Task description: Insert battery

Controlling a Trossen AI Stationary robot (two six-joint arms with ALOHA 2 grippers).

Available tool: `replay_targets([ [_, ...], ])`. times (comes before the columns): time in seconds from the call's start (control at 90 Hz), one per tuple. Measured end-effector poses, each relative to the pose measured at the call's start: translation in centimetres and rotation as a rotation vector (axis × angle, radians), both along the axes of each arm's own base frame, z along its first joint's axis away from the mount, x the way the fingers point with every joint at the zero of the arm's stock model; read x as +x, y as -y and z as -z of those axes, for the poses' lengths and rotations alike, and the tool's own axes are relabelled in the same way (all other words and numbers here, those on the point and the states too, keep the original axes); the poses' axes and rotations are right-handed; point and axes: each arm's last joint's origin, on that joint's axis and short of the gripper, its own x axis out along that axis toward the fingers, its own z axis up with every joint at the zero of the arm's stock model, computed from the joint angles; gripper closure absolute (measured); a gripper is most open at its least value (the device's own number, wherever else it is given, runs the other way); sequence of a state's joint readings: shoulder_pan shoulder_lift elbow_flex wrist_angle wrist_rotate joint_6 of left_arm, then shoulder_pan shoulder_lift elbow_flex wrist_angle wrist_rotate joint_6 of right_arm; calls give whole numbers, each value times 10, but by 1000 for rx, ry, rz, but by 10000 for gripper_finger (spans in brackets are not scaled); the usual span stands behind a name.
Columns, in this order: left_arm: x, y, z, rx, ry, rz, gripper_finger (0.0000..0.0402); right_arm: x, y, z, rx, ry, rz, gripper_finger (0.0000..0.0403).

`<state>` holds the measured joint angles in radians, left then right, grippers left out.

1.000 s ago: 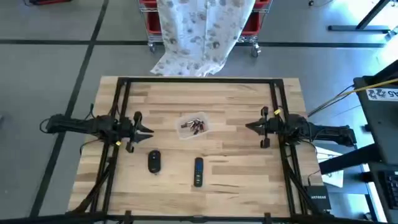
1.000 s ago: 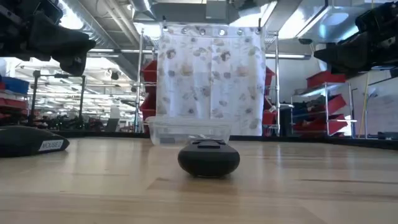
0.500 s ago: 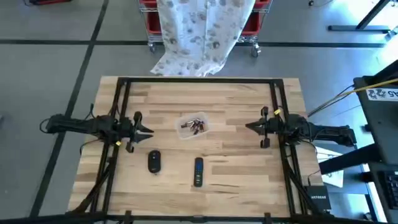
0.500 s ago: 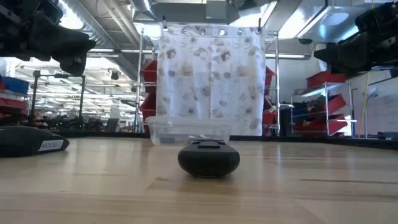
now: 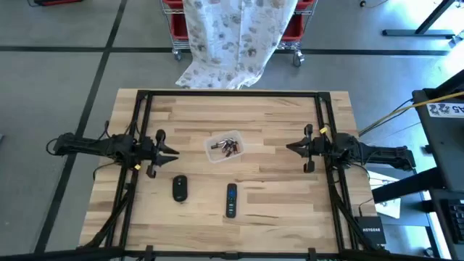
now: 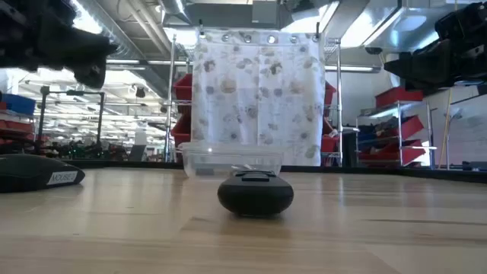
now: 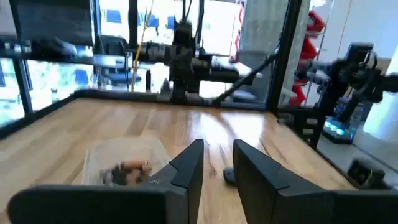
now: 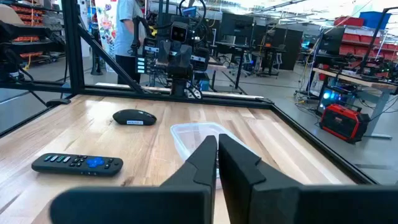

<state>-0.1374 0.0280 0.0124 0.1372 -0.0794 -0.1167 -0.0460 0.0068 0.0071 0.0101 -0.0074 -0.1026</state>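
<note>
I judge that the task is at its very beginning: nothing is picked up yet. In the high view my left tool [image 5: 165,153] hangs above the counter [image 5: 275,123] at the left of the frame, and its wrist view shows the two fingers [image 7: 188,165] parted with a gap between them, grasping nothing. My right tool [image 5: 296,148] hangs at the right of the frame; in its wrist view the fingers [image 8: 208,157] stand almost together, so I read it as clenched and empty.

The batteries [image 5: 226,148] lie in a small clear tray [image 5: 225,136] near the middle of the frame, between the two tools and apart from both. Below the tray, toward the lower middle, lie a mouse [image 5: 180,188] and a remote control [image 5: 231,200], well separate from each other. I cannot tell from these views which of them has an open battery compartment.

The next move, I think, asks one tool to go down into the tray and take a single battery. The batteries are heaped together, so the fingers must close on only one.
</note>
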Motion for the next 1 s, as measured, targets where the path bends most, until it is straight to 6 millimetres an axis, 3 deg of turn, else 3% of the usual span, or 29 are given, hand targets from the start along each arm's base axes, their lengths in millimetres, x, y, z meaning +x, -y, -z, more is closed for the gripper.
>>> replay_targets([
  [0.122, -7, 0, -27, -371, 260, 100, 333, 0, 0, 0, 0, 0, 0, 403],
  [0.189, -12, -4, -35, -526, 367, 55, 333, 0, 0, 0, 0, 0, 0, 403],
  [0.356, -9, -9, -30, -655, 349, -120, 333, 0, 0, 0, 0, 0, 0, 403],
  [0.444, -5, -7, -39, -612, 245, -135, 338, 0, 0, 0, 0, 0, 0, 403],
  [0.678, 20, 7, -93, -376, -199, -293, 373, 0, 0, 0, 0, 0, 0, 403],
  [0.867, 73, 34, -122, -333, -433, -327, 399, 0, 0, 0, 0, 0, 0, 403],
  [1.0, 114, 64, -113, -329, -639, -220, 400, 0, 0, 0, 0, 0, 0, 403],
])
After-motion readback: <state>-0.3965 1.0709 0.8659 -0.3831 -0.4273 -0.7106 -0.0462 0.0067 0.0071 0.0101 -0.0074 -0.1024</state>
